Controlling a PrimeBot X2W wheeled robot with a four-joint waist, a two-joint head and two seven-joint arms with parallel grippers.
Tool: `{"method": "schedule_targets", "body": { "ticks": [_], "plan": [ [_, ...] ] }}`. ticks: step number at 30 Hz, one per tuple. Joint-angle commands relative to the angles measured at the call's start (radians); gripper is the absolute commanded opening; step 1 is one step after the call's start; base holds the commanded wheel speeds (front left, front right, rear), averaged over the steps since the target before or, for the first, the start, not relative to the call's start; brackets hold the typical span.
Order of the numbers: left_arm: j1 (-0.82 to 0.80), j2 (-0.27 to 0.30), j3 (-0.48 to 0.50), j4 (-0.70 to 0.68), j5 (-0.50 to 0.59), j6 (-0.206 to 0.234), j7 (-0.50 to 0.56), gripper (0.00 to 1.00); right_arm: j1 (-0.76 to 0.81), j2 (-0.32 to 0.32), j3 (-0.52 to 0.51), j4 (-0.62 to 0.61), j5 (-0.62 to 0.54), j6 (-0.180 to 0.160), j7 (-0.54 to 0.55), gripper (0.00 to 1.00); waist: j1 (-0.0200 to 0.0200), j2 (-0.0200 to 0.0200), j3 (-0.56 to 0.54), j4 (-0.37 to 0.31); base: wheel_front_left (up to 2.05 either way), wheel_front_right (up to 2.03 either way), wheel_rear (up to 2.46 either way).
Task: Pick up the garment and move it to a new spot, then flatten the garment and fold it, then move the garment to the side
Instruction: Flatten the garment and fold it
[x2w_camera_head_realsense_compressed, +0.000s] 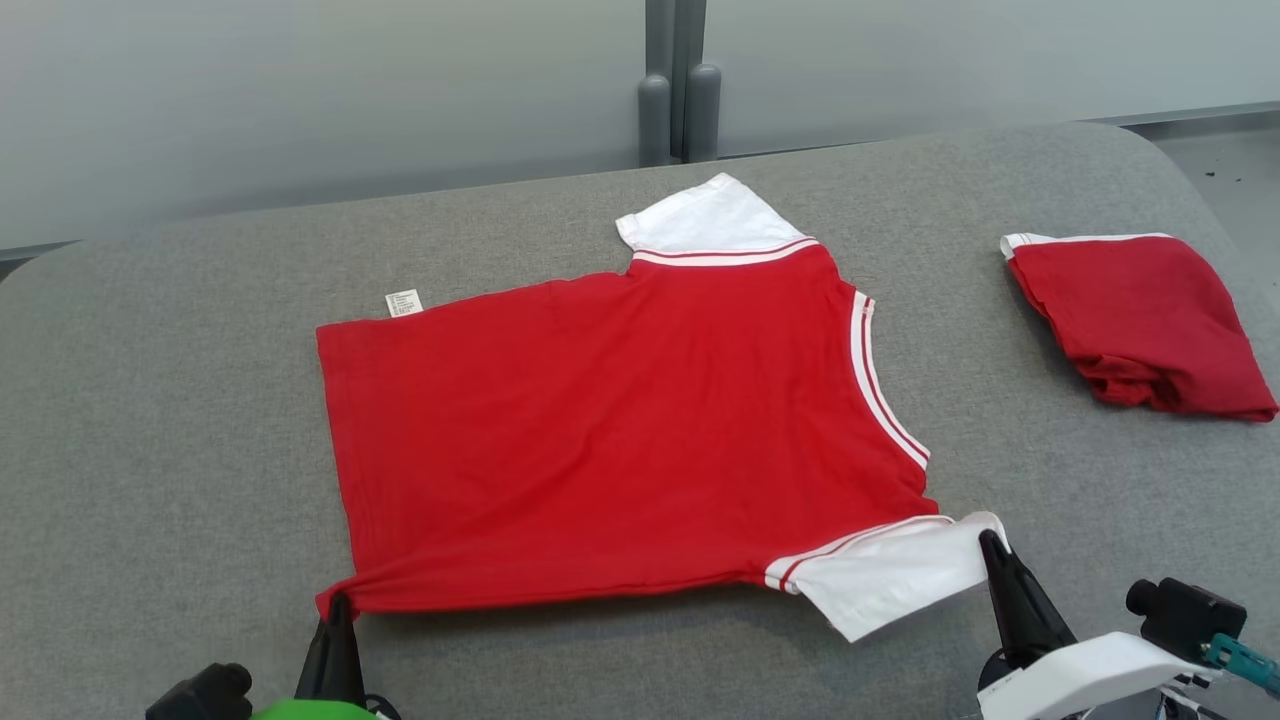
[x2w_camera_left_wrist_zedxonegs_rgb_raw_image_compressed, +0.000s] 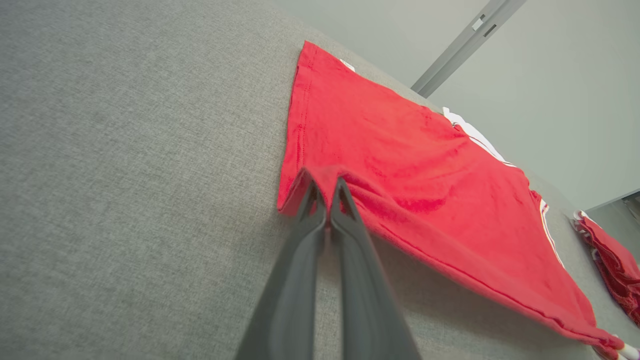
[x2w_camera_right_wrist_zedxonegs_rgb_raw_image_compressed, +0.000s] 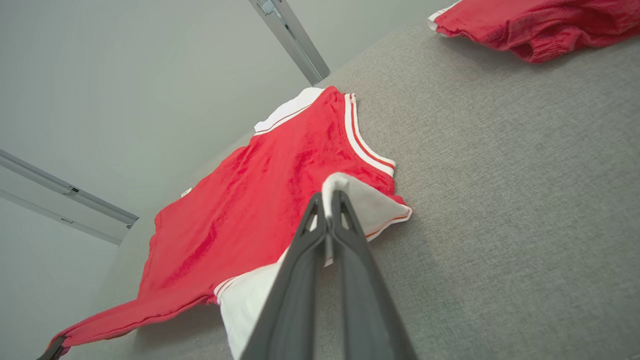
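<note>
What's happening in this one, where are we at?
The robot is working on a red shirt spread nearly flat on the grey table. Its left hand is shut on the shirt's near hem corner, and its right hand is shut on the near white sleeve. The near edge looks slightly lifted between them; no fold is made yet. A second red garment lies bundled at the table's right.

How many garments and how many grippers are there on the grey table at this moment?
Garments: 2 (spread red shirt, folded red garment)
Grippers: 2 (left gripper, right gripper), both shut on the spread red shirt
Total: 4
</note>
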Motion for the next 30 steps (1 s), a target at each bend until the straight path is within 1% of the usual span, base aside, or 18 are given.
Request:
{"method": "schedule_targets", "body": {
  "ticks": [1,5,11,19,25,27,30],
  "plan": [
    [-0.034,0.001,0.0,0.028,-0.006,-0.009,0.003,0.0,-0.026,-0.002,-0.005,0.024,-0.019,0.001,-0.011,0.0,0.0001,0.0,-0.007,0.006,0.0,0.0,0.0],
    [-0.097,-0.009,-0.007,0.108,-0.019,-0.022,0.012,0.0,-0.081,-0.001,-0.007,0.09,-0.035,0.001,-0.023,0.0,0.0001,0.0,-0.016,0.016,0.0,0.0,0.0],
    [-0.213,-0.016,-0.026,0.245,-0.007,-0.044,0.017,0.0,-0.191,0.001,-0.017,0.203,-0.076,0.001,-0.048,0.0,0.0001,0.0,-0.01,0.03,0.0,0.0,0.0],
    [-0.39,-0.02,-0.047,0.412,0.013,-0.077,0.008,0.0,-0.398,0.001,-0.031,0.382,-0.098,0.001,-0.047,0.0,0.0001,0.0,0.071,0.035,0.0,0.0,0.0],
    [-0.504,-0.026,-0.055,0.521,0.025,-0.093,-0.004,0.0,-0.573,0.0,-0.008,0.543,-0.151,0.001,-0.034,0.0,0.0001,0.0,0.14,0.04,0.0,0.0,0.0],
    [-0.534,-0.027,-0.069,0.551,0.046,-0.095,-0.008,0.0,-0.627,0.001,-0.005,0.602,-0.162,0.001,-0.032,0.0,0.0001,0.0,0.159,0.044,0.0,0.0,0.0],
    [-0.571,-0.033,-0.073,0.587,0.048,-0.101,-0.015,0.0,-0.695,-0.007,0.002,0.693,-0.198,0.001,-0.048,0.0,0.0001,0.0,0.182,0.053,0.0,0.0,0.0]
  ]
}}
